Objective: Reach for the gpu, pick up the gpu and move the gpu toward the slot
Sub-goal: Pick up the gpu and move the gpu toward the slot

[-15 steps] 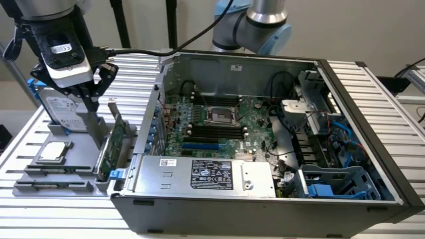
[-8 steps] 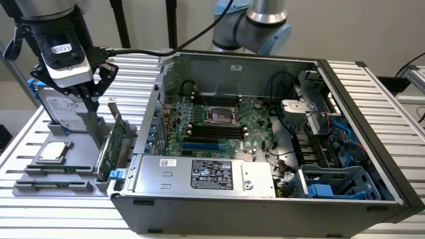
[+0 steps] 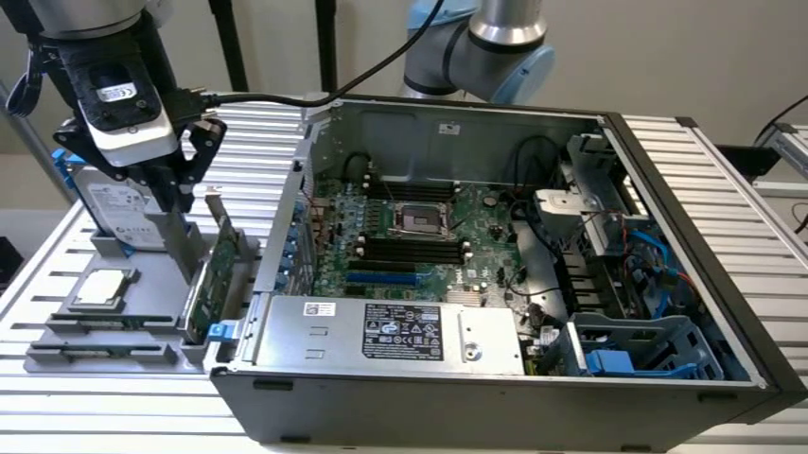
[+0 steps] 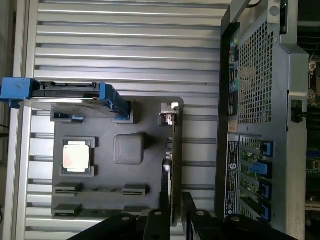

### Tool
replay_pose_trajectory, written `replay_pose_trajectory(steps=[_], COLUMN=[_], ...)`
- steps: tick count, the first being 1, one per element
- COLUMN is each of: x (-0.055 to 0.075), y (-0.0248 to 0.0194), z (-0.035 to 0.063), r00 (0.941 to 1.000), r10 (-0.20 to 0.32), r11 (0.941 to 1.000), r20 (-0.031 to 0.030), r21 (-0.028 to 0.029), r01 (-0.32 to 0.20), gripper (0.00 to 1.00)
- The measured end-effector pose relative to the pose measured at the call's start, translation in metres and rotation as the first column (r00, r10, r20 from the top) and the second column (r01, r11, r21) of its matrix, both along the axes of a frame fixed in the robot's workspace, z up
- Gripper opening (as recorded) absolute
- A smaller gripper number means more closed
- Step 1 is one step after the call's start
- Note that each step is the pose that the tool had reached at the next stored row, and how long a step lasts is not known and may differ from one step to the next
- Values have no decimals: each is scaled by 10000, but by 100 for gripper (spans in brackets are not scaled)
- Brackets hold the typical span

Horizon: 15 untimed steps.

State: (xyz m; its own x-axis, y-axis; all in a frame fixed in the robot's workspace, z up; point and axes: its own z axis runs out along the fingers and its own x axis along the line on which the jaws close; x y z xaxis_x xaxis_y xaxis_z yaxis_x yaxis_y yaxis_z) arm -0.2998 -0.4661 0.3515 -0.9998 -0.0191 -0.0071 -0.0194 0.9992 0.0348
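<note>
Gripper (image 4: 174, 196) was caught nearly closed above the gpu (image 3: 218, 270), which was stood on edge in the tray (image 4: 105, 172), to the exterior view's left of the case (image 3: 378, 407). Card was judged light, stiff, fragile: best pinched on bare board edge.

From where I stand I count one grey tray (image 4: 147, 112) carrying these parts: one gpu (image 3: 223, 265), one hard drive (image 3: 116, 203) with blue rails, one square CPU chip (image 3: 101, 288), and RAM. There is one open computer case (image 3: 505, 411), holding one motherboard (image 3: 423, 241) and one power supply (image 3: 378, 331).
</note>
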Motion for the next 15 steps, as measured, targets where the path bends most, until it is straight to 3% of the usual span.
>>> replay_pose_trajectory(steps=[1,2,6,7,15], x=[0,0,-3,-6,-28], y=[0,0,0,0,-14], z=[0,-1,-26,-44,-188], r00=[10000,10000,10000,10000,10000], r10=[0,0,0,-1,0], r11=[10000,10000,10000,10000,10000], r20=[0,0,1,1,1], r21=[0,-7,-53,-66,-91], r01=[0,0,0,1,0], gripper=[24,36,42,48,48])
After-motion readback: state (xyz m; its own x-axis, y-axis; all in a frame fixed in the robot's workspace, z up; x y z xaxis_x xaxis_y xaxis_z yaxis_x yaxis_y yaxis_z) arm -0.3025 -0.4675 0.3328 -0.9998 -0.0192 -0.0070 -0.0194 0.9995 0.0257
